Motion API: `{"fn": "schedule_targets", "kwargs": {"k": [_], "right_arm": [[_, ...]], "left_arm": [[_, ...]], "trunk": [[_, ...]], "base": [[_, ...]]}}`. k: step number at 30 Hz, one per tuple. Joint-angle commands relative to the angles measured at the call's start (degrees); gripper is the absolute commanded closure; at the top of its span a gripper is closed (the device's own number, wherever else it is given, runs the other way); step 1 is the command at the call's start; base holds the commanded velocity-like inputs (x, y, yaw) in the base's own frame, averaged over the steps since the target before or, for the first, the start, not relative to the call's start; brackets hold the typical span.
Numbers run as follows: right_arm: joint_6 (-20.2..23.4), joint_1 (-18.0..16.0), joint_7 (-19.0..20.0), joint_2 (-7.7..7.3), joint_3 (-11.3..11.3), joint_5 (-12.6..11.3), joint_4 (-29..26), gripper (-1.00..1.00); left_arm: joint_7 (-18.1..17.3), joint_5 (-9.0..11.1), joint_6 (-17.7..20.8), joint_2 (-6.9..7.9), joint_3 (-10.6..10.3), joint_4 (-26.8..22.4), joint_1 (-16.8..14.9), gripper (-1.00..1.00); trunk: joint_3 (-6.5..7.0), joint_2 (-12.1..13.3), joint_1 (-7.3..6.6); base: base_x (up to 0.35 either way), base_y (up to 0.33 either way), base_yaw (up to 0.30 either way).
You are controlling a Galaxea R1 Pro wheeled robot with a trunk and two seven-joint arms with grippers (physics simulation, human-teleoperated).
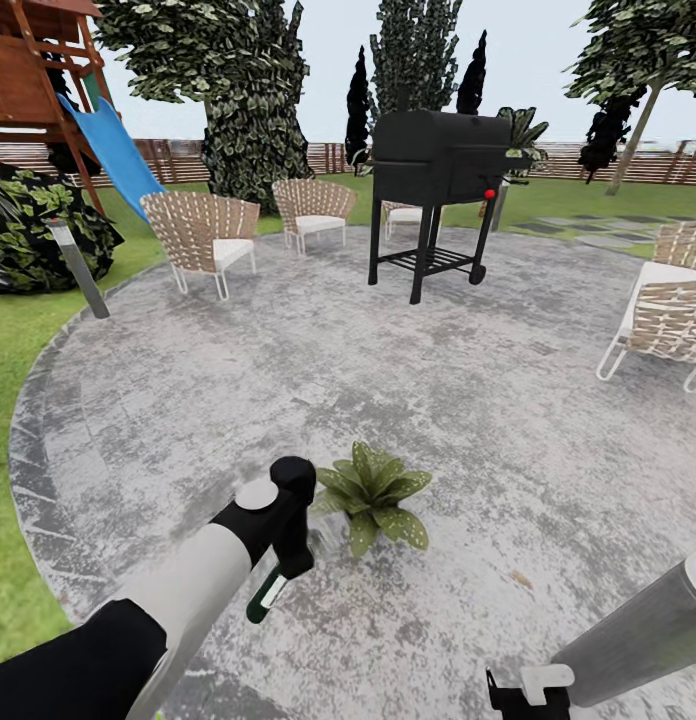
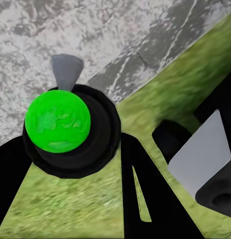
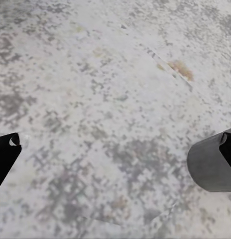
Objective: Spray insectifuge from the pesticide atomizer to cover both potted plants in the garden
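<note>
1. Round grey paved patio (image 1: 468,400) underfoot, mottled stone, ringed by green lawn (image 1: 18,350); brown slatted fence (image 1: 608,160) along the far edge, tall trees (image 1: 238,90) in front of it.
2. One potted plant (image 1: 373,495) standing on the paving, just beside the left gripper (image 1: 278,570), rosette of pointed, speckled leaves.
3. Left gripper clamped on the atomizer (image 2: 58,122): black body with a green cap and a grey nozzle in the left wrist view; a dark green part hanging below the fingers in the head view.
4. Right gripper (image 3: 115,154) low over bare paving, fingers apart, nothing between them.
5. Farther back: black grill (image 1: 438,180) on legs, well apart from the plant; wicker chairs (image 1: 203,235) around the patio's rim; short grey post (image 1: 78,265) at the left edge; wooden play frame with blue slide (image 1: 113,150); dark-leaved bush (image 1: 28,230).
6. Open paving between plant and grill.
</note>
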Motion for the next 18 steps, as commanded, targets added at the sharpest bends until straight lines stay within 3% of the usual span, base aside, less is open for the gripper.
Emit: {"fn": "schedule_targets", "kwargs": {"k": [1, 4, 5, 6, 7, 9, 12, 18], "right_arm": [[-0.05, -0.01, -0.33, 0.08, 0.51, -0.19, -0.07, -1.0], [-0.12, -0.01, -0.32, 0.19, 0.49, -0.15, -0.11, -1.0], [-0.14, -0.01, -0.32, 0.14, 0.45, -0.16, -0.07, -1.0], [-0.12, -0.01, -0.32, 0.13, 0.45, -0.14, -0.07, -1.0], [-0.11, -0.01, -0.32, 0.19, 0.51, -0.09, -0.07, -1.0], [-0.09, -0.01, -0.32, 0.19, 0.51, -0.08, -0.07, -1.0], [-0.1, -0.01, -0.32, 0.2, 0.51, -0.08, -0.05, -1.0], [-0.07, -0.01, -0.32, 0.2, 0.53, -0.08, -0.02, -1.0]], "left_arm": [[0.16, -0.46, 0.58, 0.0, -0.01, -0.16, 1.1, 1.0], [2.15, 1.5, 0.44, 0.1, 0.75, -3.48, 6.68, 1.0], [10.44, 7.76, -0.76, 0.53, 1.19, -6.11, 12.1, 1.0], [13.9, 10.97, -3.65, 0.56, 1.26, -6.22, 13.45, 1.0], [27.64, 26.62, -14.51, 0.68, 3.71, -5.75, 16.68, 1.0], [34.89, 32.21, -18.97, 1.11, 4.82, -5.66, 18.12, 1.0], [38.8, 34.35, -22.78, 1.54, 5.71, -5.63, 19.16, 1.0], [39.47, 34.7, -24.25, 1.66, 9.57, -5.61, 19.47, 1.0]], "trunk": [[-0.04, -0.02, -0.01], [-0.04, -0.02, -0.01], [-0.04, -0.02, -0.01], [-0.04, -0.02, -0.01], [-0.04, -0.02, -0.01], [-0.04, -0.02, -0.01], [-0.04, -0.02, -0.01], [0.29, -0.02, -0.01]], "base": [[0.0, 0.0, 0.0], [0.0, 0.0, 0.0], [0.0, 0.0, 0.0], [0.0, 0.0, 0.0], [0.0, 0.0, 0.0], [-0.045, 0.0, 0.0], [-0.262, 0.0, 0.0], [-0.332, 0.0, 0.0]]}}
